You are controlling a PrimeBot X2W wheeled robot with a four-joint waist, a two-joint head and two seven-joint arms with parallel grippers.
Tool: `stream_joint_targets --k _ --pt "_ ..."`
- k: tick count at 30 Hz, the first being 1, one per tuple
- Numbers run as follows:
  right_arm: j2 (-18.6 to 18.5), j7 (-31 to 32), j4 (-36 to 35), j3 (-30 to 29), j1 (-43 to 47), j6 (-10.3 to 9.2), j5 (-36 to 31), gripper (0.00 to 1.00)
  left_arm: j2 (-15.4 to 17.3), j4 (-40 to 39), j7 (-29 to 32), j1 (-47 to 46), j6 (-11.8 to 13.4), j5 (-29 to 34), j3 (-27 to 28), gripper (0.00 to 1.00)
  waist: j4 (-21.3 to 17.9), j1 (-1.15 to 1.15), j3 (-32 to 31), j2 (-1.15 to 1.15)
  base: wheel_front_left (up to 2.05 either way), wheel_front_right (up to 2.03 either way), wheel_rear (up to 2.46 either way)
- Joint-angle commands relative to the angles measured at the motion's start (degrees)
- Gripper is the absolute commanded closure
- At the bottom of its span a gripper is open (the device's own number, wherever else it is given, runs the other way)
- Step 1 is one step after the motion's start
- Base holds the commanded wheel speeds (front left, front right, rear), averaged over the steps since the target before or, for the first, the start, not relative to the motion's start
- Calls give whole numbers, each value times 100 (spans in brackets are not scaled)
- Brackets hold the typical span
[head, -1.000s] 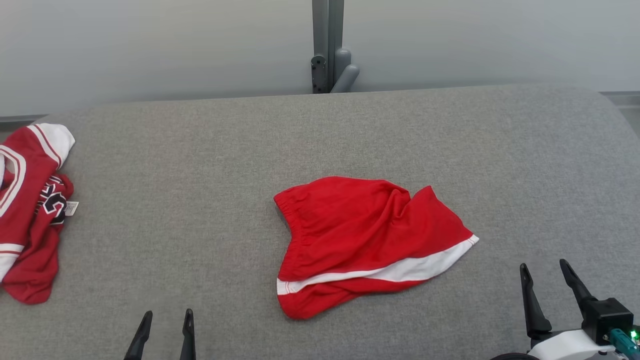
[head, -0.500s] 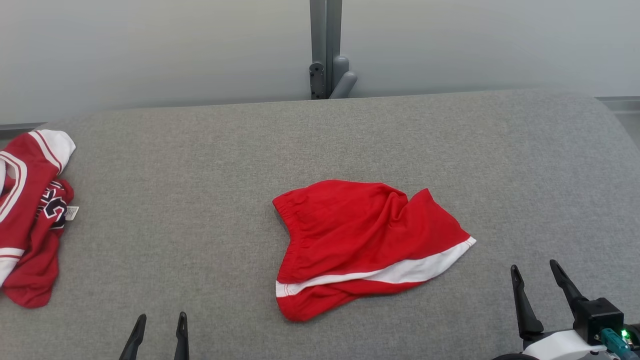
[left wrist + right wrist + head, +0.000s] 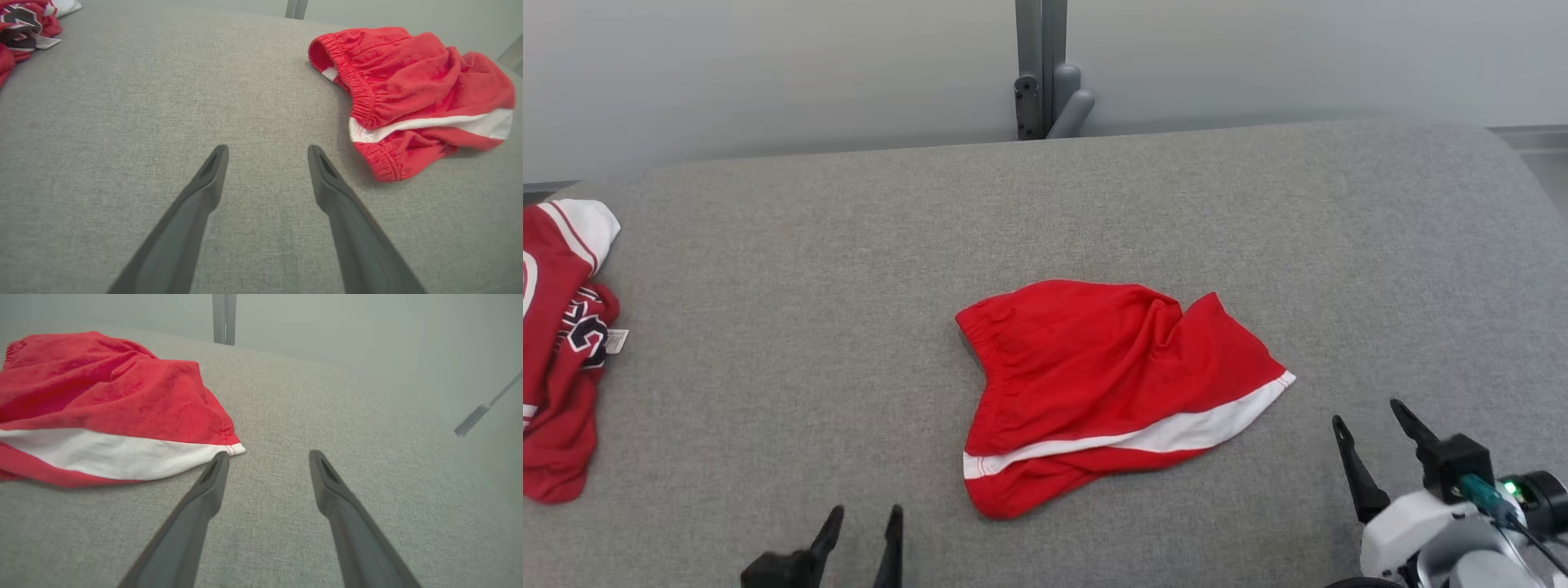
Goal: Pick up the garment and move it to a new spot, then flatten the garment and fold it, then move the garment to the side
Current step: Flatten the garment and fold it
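On grey fabric (image 3: 768, 286), rumpled white-striped red shorts (image 3: 1094, 367) lie between left claw (image 3: 866, 513) and right claw (image 3: 1366, 412), both spread.

The head camera looked forward and down from above the near edge of the grey padded table (image 3: 768, 327), taking in its width up to the grey post (image 3: 1033, 65) behind. The left wrist camera sat low and close over the table, looking along the left gripper (image 3: 267, 148) toward the far edge. The right wrist camera sat likewise behind the right gripper (image 3: 268, 454). All three views shared the red shorts (image 3: 1094, 384) and the post. The head and left wrist views also shared the red jersey (image 3: 560, 351).
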Motion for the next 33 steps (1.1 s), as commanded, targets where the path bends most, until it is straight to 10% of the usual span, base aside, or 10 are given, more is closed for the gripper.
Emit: stream_joint_targets --k 1,10,33 --pt "-124 95 215 172 -291 -6 11 0 -9 33 175 -228 -34 -138 -117 0 -40 0 158 1 0 0 0" --pt "-529 762 1800 1913 -1995 -6 510 0 -53 289 1055 -1142 -71 -816 -777 0 -74 0 530 1 0 0 0" --pt "-593 223 3216 3311 -3012 -6 1494 0 -61 547 1209 -1598 -54 -1575 -1385 0 48 0 724 1 0 0 0"
